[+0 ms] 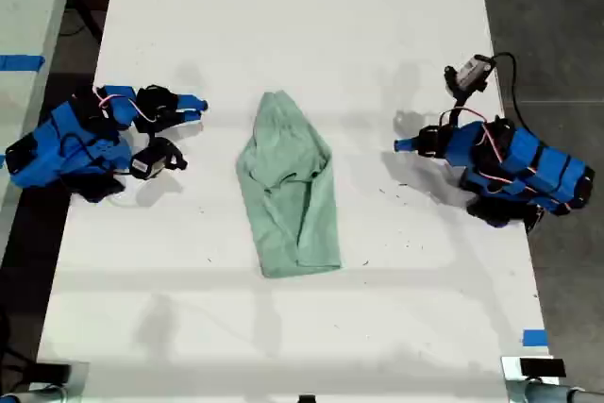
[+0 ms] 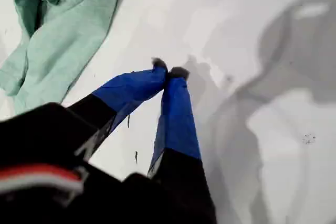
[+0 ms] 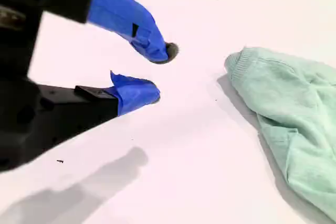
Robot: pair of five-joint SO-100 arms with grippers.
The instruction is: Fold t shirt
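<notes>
The pale mint-green soft fabric t shirt lies folded into a long, wrinkled bundle at the middle of the white tabletop, narrow end toward the far edge and wider end toward the near edge in the exterior view. It touches neither arm.

My first hand has its 2 blue-taped fingers pressed together at the tips, clenched on nothing, hovering over bare tabletop. The first wrist view shows the t shirt off to one side, apart from the fingertips. In the exterior view this hand belongs to the blue arm at the exterior view's right, its tip pointing toward the garment with a clear gap between them.

My second hand is released: its 2 blue-taped fingers stand apart with white tabletop showing between them, holding nothing. The ribbed edge of the t shirt sits near it but apart. In the exterior view this hand is on the blue arm at the exterior view's left, also pointing toward the garment.

Strips of blue tape mark the surface at the exterior view's left edge, and another sits near the exterior view's lower right corner.
</notes>
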